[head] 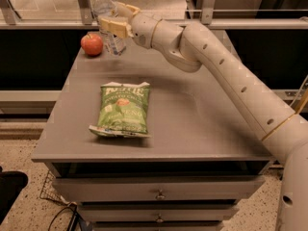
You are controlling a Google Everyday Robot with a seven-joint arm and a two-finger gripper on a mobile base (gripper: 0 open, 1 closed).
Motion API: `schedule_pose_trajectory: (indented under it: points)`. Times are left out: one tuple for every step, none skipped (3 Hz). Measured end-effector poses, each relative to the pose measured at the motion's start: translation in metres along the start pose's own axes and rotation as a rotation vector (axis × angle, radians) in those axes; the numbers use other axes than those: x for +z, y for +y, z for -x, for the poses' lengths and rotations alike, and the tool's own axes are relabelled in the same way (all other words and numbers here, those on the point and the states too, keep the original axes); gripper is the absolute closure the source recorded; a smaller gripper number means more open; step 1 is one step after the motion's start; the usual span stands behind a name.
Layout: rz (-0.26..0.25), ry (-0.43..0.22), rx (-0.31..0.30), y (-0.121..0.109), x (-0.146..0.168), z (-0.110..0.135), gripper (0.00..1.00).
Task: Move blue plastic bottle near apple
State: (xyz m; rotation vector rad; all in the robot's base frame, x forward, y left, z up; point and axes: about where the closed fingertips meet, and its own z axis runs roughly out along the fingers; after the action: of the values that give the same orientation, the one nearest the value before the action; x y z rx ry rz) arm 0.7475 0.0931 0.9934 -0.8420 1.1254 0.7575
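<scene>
The pincer is clamped across the mid-body of the bottle, holding it upright just right of the apple, close but not touching. The grip sits high, which in judgement keeps the base free for setting down. Whether the base rests on the bench cannot be told. The bottle is clear and slim, with a white cap and a pale printed label, and is taller than the apple. A green bag lies well in front of the apple.

blue plastic bottle: midsection being covered by gripper clasping it, far-left corner
arm: running off right edge
</scene>
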Motion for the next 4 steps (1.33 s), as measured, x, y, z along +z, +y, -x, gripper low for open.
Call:
schedule_pose_trajectory:
  points:
    - [-0.004,0.003,0.012,-0.002,0.002,-0.017,1.0]
    - [-0.001,0.023,0.032,-0.001,0.006,-0.041,1.0]
    - [0.019,0.068,0.034,0.002,0.009,-0.062,1.0]
    - [0.019,0.069,0.034,0.002,0.009,-0.06,0.82]
